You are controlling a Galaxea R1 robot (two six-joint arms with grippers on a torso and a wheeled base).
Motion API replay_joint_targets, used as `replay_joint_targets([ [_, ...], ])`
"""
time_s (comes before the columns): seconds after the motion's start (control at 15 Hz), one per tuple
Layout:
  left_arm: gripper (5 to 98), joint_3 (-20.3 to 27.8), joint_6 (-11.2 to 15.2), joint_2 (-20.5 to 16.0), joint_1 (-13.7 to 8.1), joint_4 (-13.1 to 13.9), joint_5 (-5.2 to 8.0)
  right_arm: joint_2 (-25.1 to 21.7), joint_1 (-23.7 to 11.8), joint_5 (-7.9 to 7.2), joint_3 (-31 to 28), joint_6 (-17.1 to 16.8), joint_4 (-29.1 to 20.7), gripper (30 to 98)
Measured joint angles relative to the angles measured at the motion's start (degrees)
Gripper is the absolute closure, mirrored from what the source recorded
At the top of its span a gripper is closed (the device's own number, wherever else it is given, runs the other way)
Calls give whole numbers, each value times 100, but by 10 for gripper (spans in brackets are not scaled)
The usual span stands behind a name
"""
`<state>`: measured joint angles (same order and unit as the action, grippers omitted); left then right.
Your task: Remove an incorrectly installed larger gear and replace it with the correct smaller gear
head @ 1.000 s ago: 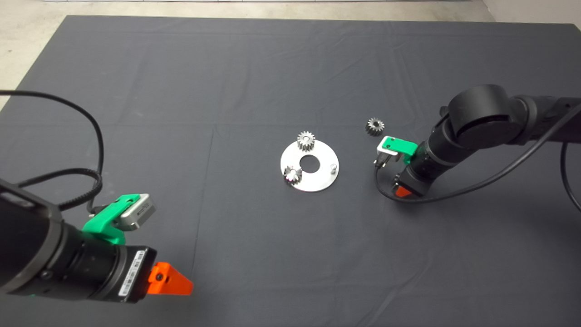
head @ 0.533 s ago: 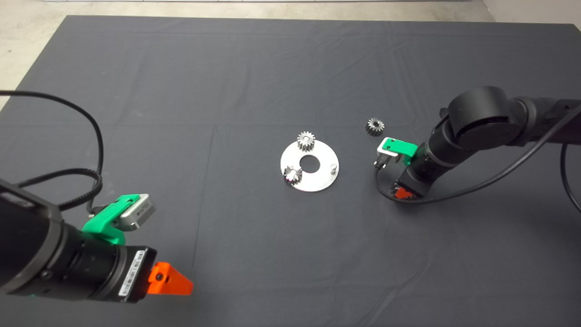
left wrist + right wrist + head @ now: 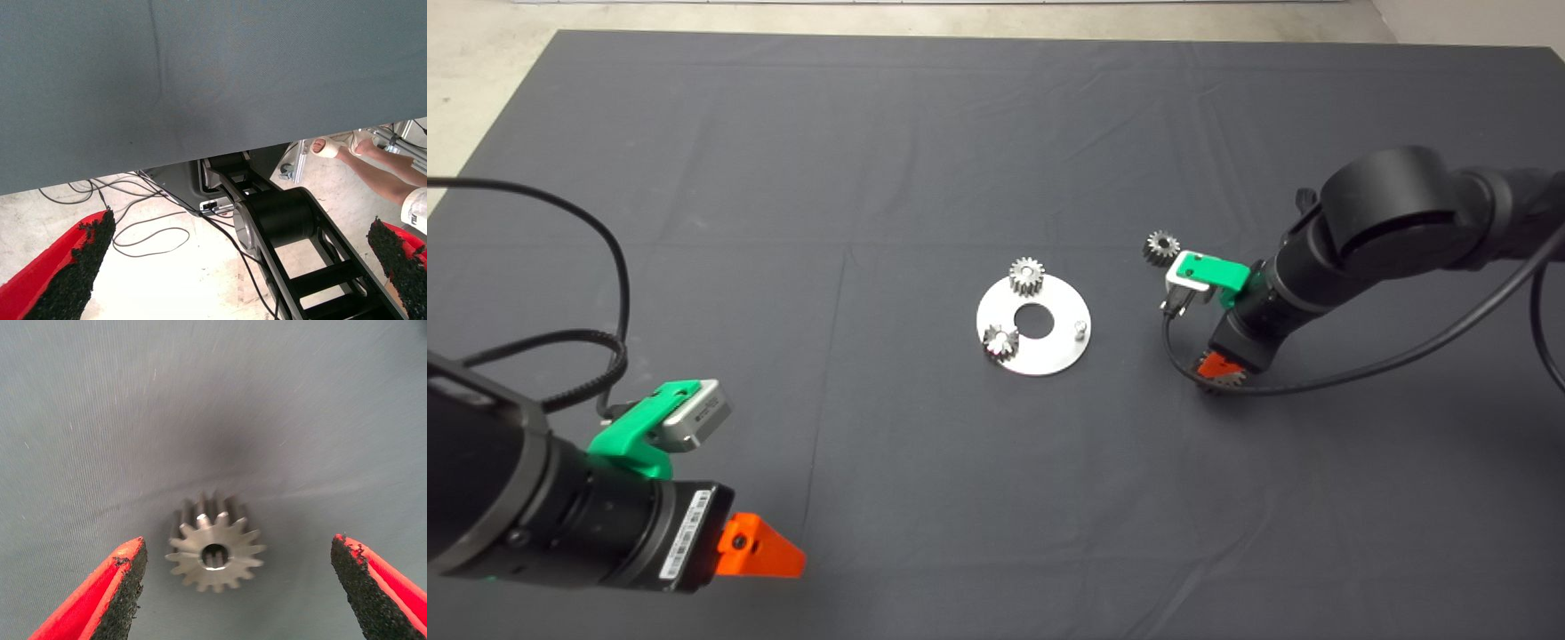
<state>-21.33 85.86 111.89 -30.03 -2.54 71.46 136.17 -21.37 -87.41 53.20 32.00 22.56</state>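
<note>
Dark matting covers the tabletop, and mid-tabletop sits a round steel plate (image 3: pixel 1033 324) carrying two small gears (image 3: pixel 1026 276) and one bare pin (image 3: pixel 1080 329). The right hand (image 3: pixel 237 547) hovers right of the plate with its fingers spread wide, gripping nothing. The larger gear (image 3: pixel 215 550) lies flat on the mat between them. The smaller gear (image 3: pixel 1161 246) lies loose just beyond that hand, toward the far edge. The left hand (image 3: pixel 243 230) waits, open and empty, at the near left corner. Solid steel like this should be rigid, weighty for its size and slick on its faces. I'd pinch the smaller gear across its teeth, where the pads can bite, leaving the bore free for the pin
</note>
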Motion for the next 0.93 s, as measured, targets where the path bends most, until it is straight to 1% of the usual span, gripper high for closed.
replay_joint_targets([
  [0.13,59,0,0,0,-1,0,-2,1,-89,-5,-11,10,-2,555],
  [0.2,59,0,0,0,-1,0,0,13,-131,-5,15,46,-9,528],
  [0.27,59,0,0,0,-1,0,-7,51,-172,-7,136,83,-20,510],
  [0.4,59,0,0,0,0,0,-7,217,-213,-10,635,177,-57,510],
  [0.47,59,0,0,0,-1,0,-5,344,-217,-7,943,259,-83,473],
  [0.53,59,0,0,0,0,0,-7,473,-219,-11,1212,357,-121,456],
  [0.6,59,0,0,0,1,0,-5,612,-238,-16,1405,475,-179,454],
  [0.67,59,0,2,0,0,0,-5,741,-261,-18,1509,589,-271,452],
  [0.8,59,0,2,0,1,0,-5,1027,-339,-24,1653,814,-503,412],
  [0.93,59,0,0,-1,1,0,-10,1268,-484,11,1857,1016,-708,409],
])
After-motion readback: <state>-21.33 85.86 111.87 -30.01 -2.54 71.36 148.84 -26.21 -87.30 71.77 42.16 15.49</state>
